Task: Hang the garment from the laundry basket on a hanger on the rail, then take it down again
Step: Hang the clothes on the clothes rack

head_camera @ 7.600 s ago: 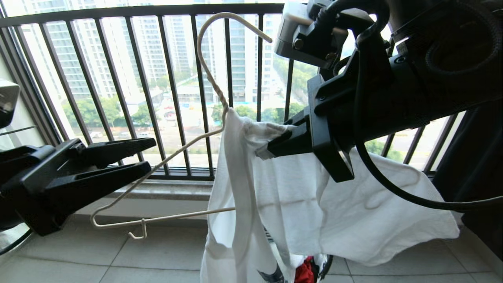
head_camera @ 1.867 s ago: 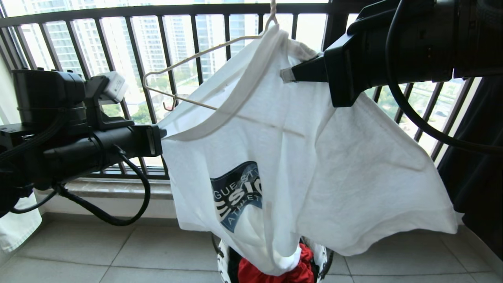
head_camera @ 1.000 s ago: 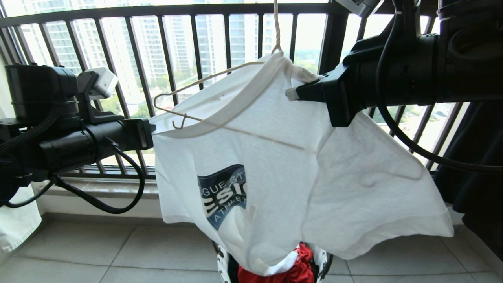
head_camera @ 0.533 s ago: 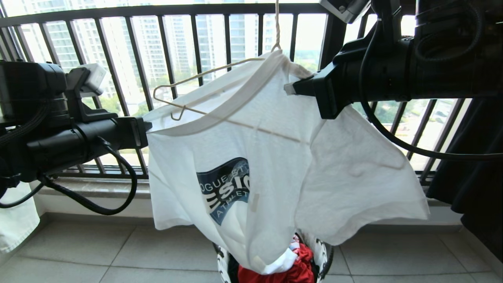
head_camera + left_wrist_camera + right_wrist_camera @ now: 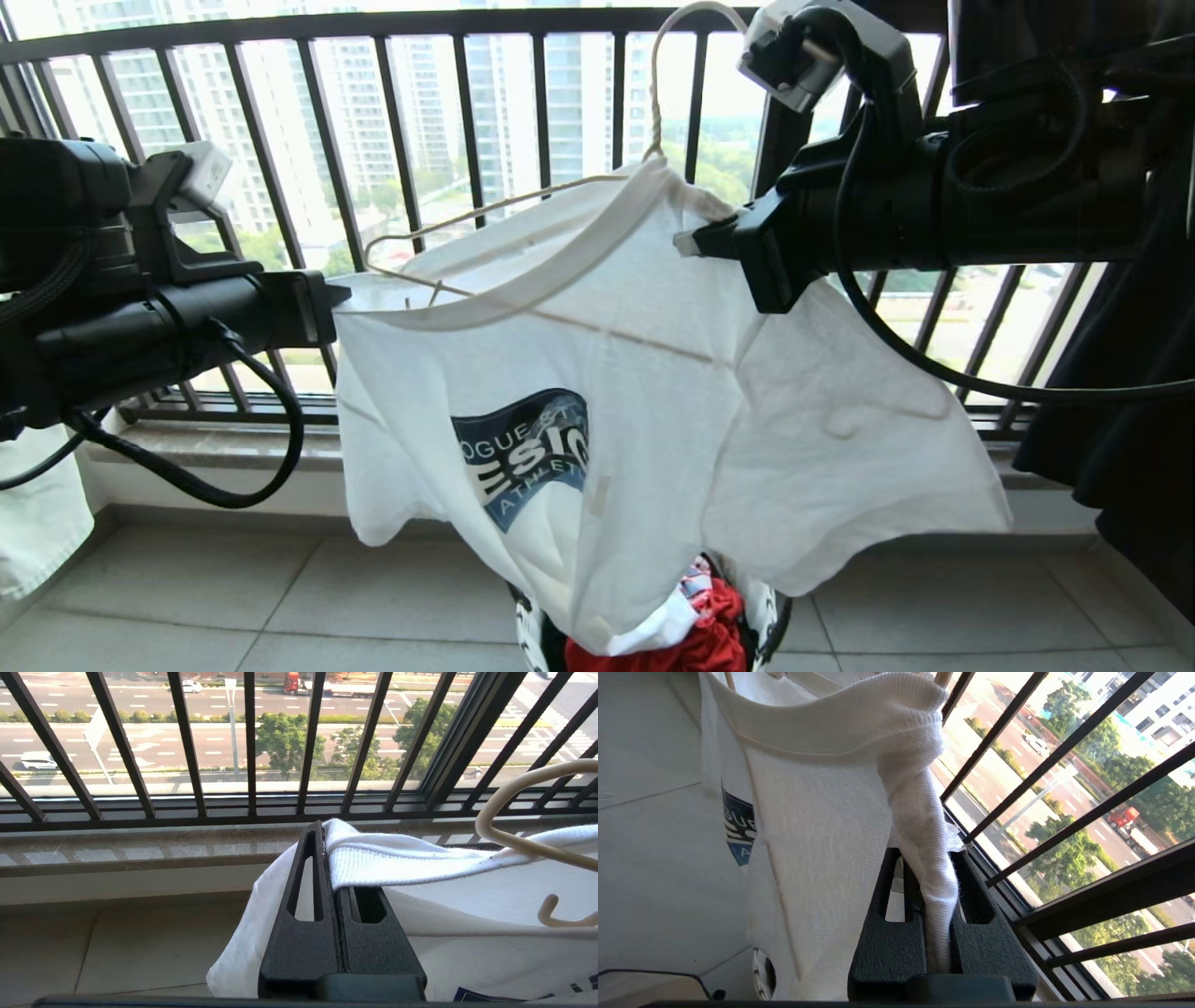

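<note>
- The black left gripper (image 5: 329, 297) reaches in level from the left of the white short-sleeved T-shirt with its dark blue chest print (image 5: 597, 411), its jaws pressed together on the ribbed neckband (image 5: 373, 858) at that side — the cloth drapes over and around the fingers (image 5: 308, 933).
- The T-shirt hangs spread between the two grippers, just above the small round white woven basket (image 5: 775, 621), its lowest fold reaching down to a red cloth (image 5: 719, 635) in the basket.
- The thin cream-white wire hanger (image 5: 485, 207) is threaded through the T-shirt's neck opening; one arm sticks out toward the left gripper, and the long hook neck rises above the collar.
- The black right gripper (image 5: 691, 245) meets the T-shirt at the right of the collar — jaws nearly closed, pinching a twisted bunch of neckband (image 5: 924, 858).
</note>
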Controlling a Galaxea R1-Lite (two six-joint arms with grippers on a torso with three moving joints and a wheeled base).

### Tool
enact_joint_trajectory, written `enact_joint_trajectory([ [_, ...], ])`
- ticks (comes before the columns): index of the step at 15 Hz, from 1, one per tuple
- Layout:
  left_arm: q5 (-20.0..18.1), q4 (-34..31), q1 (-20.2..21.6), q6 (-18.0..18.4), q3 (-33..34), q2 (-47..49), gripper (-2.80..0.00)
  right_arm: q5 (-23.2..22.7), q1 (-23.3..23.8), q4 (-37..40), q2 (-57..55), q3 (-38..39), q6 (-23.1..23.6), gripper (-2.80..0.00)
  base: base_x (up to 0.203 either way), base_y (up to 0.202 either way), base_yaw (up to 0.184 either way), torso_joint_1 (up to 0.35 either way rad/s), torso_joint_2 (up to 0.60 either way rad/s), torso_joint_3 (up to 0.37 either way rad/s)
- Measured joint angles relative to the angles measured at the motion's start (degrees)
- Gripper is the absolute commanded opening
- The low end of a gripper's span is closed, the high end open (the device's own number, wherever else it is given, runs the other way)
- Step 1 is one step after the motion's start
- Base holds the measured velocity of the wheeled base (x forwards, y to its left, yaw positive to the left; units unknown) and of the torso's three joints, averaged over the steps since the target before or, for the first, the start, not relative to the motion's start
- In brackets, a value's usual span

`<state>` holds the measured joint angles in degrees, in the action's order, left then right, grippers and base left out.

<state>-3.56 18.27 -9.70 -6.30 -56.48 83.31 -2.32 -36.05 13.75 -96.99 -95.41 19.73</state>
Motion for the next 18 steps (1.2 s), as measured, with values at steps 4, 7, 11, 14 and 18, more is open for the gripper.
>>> enact_joint_trajectory([
  [4,-5.3,-5.2,2.8,-0.4,-1.6,-1.1,-2.8,0.0,1.5,-0.1,0.4,2.1,0.3,-2.8,0.0,0.0,0.0,0.0,0.0,0.0],
  [7,-5.5,-5.4,3.4,-0.6,-2.1,-1.3,-2.8,0.0,1.8,-0.1,0.5,3.1,0.8,-2.8,0.0,0.0,0.0,0.0,0.0,0.0],
  [11,-5.3,-5.5,3.5,-2.7,-3.4,-1.0,-2.8,0.0,1.7,-1.8,0.6,6.3,2.8,-2.8,0.0,0.0,0.0,0.0,0.0,0.0],
  [14,-5.4,-5.5,3.5,-3.2,-3.9,-0.8,-2.8,0.0,1.7,-3.0,0.5,7.4,4.1,-2.8,0.0,0.0,0.0,0.0,0.0,0.0],
  [18,-5.4,-5.5,3.2,-4.5,-4.1,-1.2,-2.8,0.0,1.2,-3.0,-0.3,7.5,4.4,-2.8,0.0,0.0,0.0,0.0,0.0,0.0],
])
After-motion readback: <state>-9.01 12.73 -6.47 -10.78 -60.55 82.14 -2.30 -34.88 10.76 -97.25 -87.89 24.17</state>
